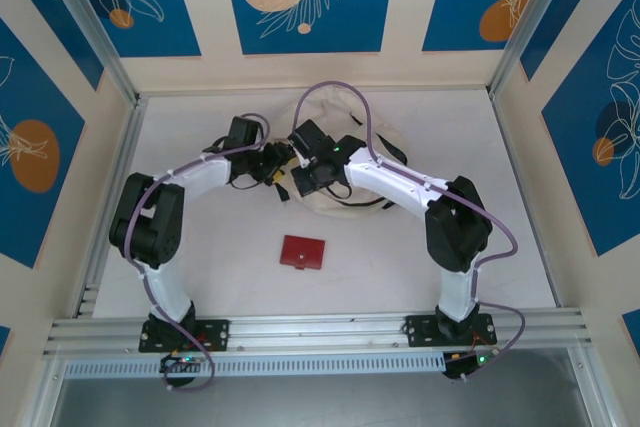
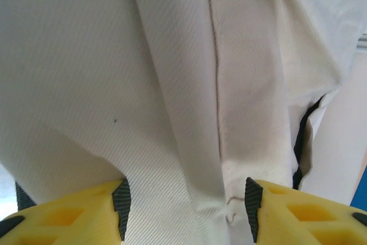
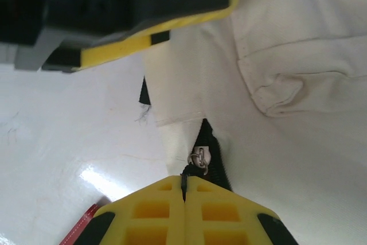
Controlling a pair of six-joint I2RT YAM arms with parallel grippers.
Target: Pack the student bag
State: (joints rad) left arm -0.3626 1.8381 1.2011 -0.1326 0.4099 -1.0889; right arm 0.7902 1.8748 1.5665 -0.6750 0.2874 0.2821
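The cream student bag (image 1: 330, 205) lies at the back middle of the table, partly under both wrists. My left gripper (image 1: 275, 169) is at its left side. In the left wrist view its jaws (image 2: 186, 207) stand apart with a raised fold of the bag's fabric (image 2: 172, 84) between the black pads (image 2: 121, 205). My right gripper (image 1: 300, 179) is shut (image 3: 184, 190) on the black zipper pull, just below the metal slider (image 3: 198, 158), where the black zipper (image 3: 213, 153) has parted.
A flat red booklet (image 1: 303, 252) lies on the white table in front of the bag, and its corner (image 3: 80, 228) shows in the right wrist view. The left gripper's body (image 3: 132, 21) hangs close beside the right one. Rails border the table.
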